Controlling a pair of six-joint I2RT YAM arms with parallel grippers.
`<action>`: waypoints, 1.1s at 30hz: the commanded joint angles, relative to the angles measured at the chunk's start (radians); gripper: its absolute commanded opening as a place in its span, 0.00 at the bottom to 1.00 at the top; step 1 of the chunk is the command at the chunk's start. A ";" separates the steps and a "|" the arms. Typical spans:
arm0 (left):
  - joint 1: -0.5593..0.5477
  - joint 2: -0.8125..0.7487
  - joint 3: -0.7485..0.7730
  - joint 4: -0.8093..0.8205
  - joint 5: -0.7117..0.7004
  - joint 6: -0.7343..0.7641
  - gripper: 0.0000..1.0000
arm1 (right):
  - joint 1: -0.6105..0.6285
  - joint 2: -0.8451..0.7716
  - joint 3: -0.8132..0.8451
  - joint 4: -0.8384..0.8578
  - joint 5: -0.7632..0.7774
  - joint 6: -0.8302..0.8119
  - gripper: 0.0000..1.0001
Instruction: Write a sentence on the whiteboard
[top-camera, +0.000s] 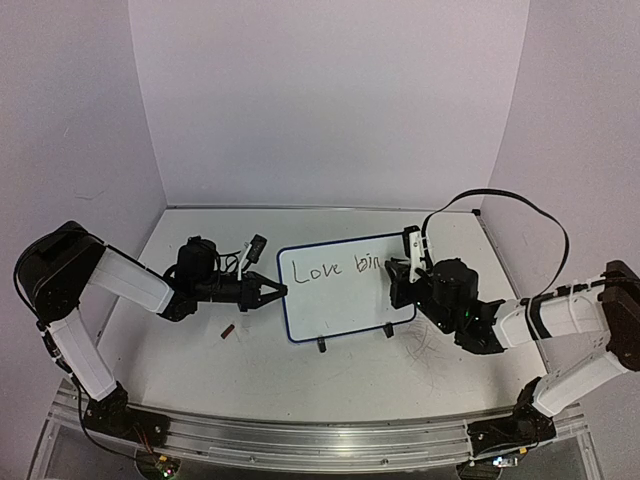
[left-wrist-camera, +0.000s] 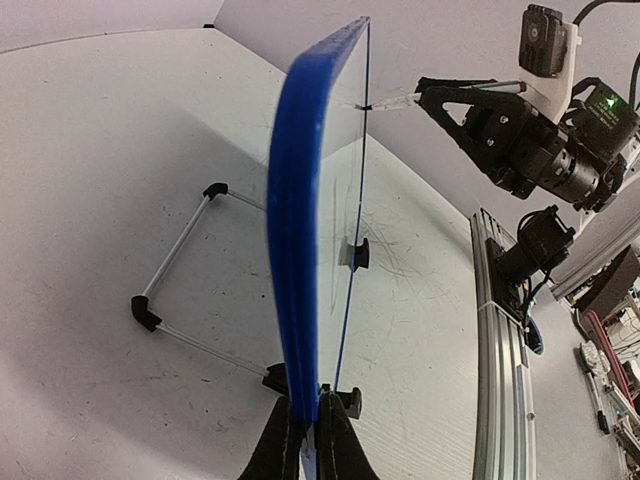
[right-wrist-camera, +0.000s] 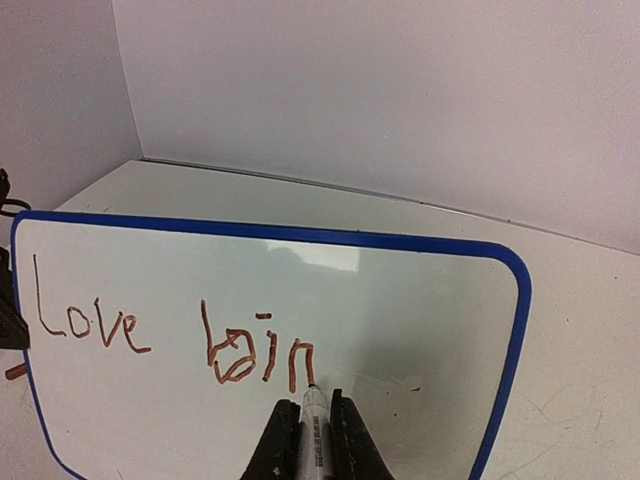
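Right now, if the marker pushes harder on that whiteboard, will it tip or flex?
Probably stiff: the whiteboard edge looks thick and straight. Likely light and tippy on its thin wire stand; the left gripper pinching its rim should steady it.

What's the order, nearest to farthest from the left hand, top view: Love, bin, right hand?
1. Love, on the whiteboard's left half.
2. bin, further right.
3. Right hand, holding the marker at the board's right side.
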 joint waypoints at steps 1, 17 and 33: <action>0.008 -0.020 0.027 -0.018 -0.041 0.049 0.00 | -0.005 -0.040 0.019 -0.002 -0.022 -0.008 0.00; 0.007 -0.018 0.036 -0.018 -0.042 0.044 0.00 | -0.035 -0.062 0.005 0.026 -0.026 -0.019 0.00; 0.007 -0.016 0.034 -0.020 -0.041 0.047 0.00 | -0.036 -0.020 0.027 0.069 -0.015 -0.053 0.00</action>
